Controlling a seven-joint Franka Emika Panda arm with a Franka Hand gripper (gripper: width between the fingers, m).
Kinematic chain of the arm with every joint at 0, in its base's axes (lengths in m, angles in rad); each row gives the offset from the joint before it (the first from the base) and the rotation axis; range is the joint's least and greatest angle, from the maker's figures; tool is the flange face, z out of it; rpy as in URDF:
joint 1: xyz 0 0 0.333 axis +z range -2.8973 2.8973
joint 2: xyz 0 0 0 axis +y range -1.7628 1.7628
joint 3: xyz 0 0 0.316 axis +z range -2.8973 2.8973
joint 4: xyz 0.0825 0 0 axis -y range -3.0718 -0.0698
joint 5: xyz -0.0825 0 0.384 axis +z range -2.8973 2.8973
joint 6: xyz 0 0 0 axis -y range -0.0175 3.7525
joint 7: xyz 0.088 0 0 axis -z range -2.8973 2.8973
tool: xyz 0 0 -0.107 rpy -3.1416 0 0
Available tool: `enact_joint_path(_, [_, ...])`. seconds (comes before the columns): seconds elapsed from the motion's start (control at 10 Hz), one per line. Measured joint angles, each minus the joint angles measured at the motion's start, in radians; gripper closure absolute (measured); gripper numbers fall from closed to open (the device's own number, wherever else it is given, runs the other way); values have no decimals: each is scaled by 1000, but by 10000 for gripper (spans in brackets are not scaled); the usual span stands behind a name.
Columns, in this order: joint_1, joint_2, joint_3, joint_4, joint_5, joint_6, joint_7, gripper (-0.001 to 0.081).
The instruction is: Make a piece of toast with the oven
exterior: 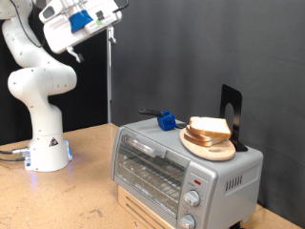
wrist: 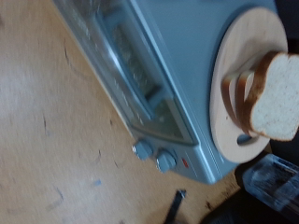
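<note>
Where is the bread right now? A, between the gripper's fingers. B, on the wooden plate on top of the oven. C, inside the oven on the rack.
B: the bread sits on the wooden plate atop the oven.

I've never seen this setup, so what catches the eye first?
A silver toaster oven sits at the exterior view's bottom right, door shut, with bread slices on a round wooden plate on its roof. The gripper hangs high at the top left, far from both.
</note>
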Motion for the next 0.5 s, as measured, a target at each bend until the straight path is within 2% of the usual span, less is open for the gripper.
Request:
enact_joint_path(0.1, [9,28,-5,-7,-20,68,-70,124])
enact_joint_path(0.2, [7,27,-5,-6,-8,50,-42,124])
enact_joint_path(0.3, [30,21,-29,0,40,6,-94,124])
enact_joint_path(0.5, [141,19,-174,42,134,-116,-322,124])
